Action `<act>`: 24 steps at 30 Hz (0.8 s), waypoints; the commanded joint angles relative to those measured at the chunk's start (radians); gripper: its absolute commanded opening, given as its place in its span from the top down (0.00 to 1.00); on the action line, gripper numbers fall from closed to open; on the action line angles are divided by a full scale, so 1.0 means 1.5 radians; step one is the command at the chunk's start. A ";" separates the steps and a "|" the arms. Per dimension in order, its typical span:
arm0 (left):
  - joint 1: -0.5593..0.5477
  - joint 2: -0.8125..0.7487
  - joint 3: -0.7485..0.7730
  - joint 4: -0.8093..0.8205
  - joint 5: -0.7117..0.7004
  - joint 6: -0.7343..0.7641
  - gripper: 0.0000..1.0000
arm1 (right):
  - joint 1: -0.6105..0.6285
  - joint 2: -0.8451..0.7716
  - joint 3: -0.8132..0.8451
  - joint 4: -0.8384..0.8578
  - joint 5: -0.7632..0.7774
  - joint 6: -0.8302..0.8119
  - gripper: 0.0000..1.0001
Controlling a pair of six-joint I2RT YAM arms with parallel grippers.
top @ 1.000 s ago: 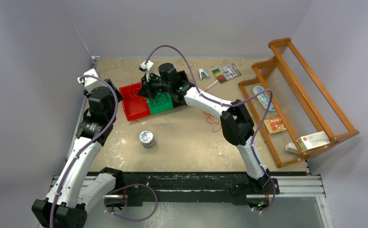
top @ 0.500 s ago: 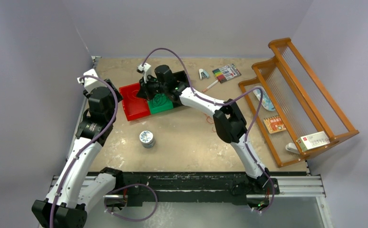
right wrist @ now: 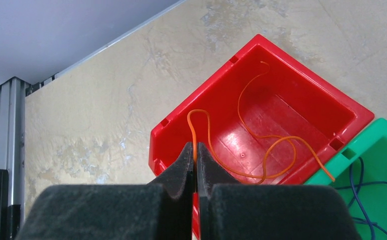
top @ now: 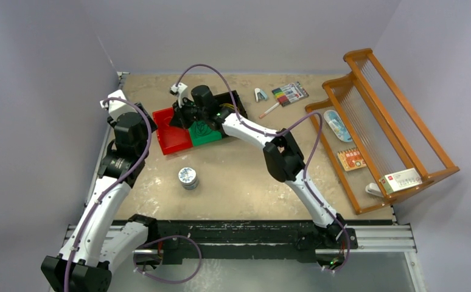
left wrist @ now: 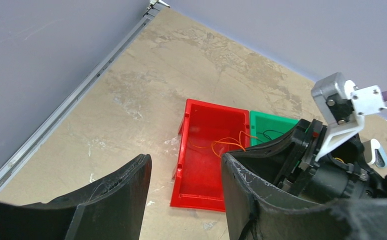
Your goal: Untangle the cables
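Observation:
An orange cable lies in loose loops inside the red bin, and one end rises up between my right gripper's fingers. My right gripper is shut on this orange cable, above the bin's right part. A dark blue cable sits in the green bin beside it. My left gripper hangs open and holds nothing, left of the red bin and above the table. The orange cable also shows in the left wrist view.
A black bin stands right of the green bin. A round tin sits in front of the red bin. A marker pack and a pen lie at the back. A wooden rack fills the right side.
My right arm has moved a little left and down, its gripper still shut. The left arm has not moved.

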 commanded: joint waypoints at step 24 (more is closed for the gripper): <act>0.029 0.000 -0.003 0.025 0.027 0.012 0.47 | 0.013 0.027 0.070 0.043 0.006 0.035 0.64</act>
